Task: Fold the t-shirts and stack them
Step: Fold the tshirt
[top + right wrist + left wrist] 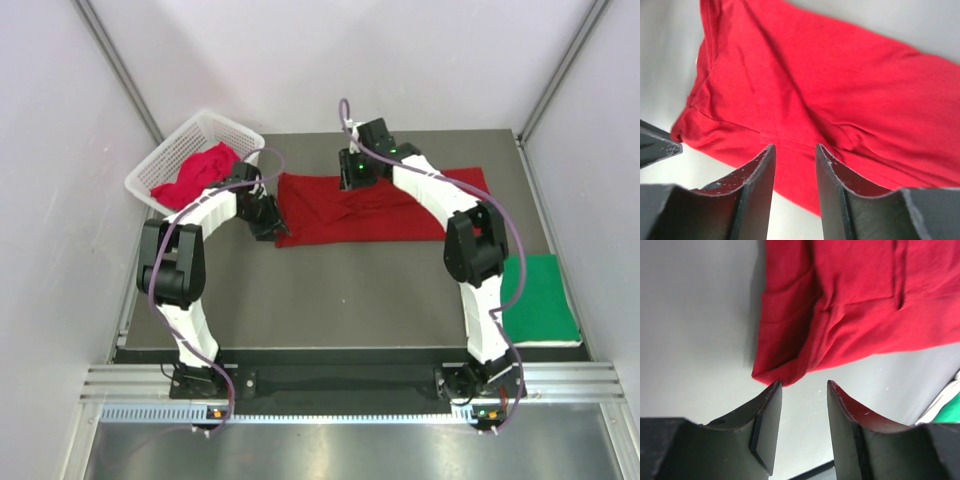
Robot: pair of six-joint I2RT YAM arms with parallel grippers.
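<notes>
A dark red t-shirt (pixel 385 208) lies as a long folded strip across the back of the table. My left gripper (pixel 268 222) sits at the strip's near left corner. Its jaws (pixel 804 385) are open with bare table between them, and the shirt's corner (pixel 775 372) lies just past the left fingertip. My right gripper (pixel 355 176) hovers over the shirt's far left part. Its jaws (pixel 795 148) are open above the red cloth (pixel 840 100), holding nothing. A folded green t-shirt (pixel 540 298) lies at the right edge. A pinkish red t-shirt (pixel 200 172) is heaped in the basket.
The white lattice basket (pixel 222 128) stands at the back left corner, close behind my left arm. Grey walls close in the table on three sides. A sliver of the green shirt (pixel 952 407) shows at the right of the left wrist view.
</notes>
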